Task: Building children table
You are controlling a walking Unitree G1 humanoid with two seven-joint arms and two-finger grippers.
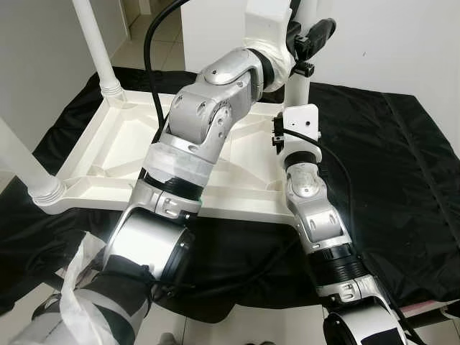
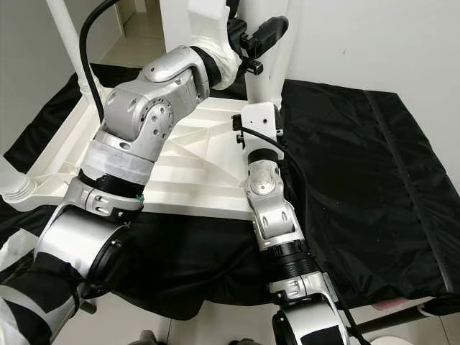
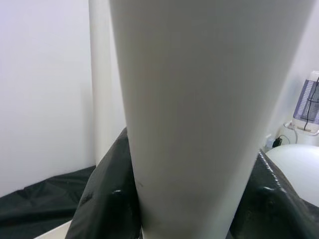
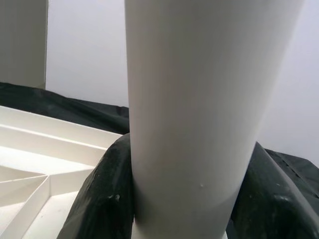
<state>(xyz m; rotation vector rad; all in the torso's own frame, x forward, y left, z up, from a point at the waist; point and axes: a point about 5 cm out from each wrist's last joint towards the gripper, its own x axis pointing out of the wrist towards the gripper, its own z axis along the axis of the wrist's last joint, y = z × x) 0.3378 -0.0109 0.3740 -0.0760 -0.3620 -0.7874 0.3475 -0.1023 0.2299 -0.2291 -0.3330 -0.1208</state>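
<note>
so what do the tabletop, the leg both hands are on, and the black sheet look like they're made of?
Tabletop: looks like moulded white plastic, semi-gloss; its upturned underside shows cast stiffening ribs.
Leg: probably the same plastic, smooth, seamless and slightly tapered, with no wood grain. Left hand and right hand both clamp it.
Sheet: thin black fabric, maybe synthetic; it creases and shows a faint sheen.

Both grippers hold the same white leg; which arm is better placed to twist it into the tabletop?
Probably the right. The right gripper clamps the leg low, near its socket in the tabletop; the left gripper grips higher.
</note>
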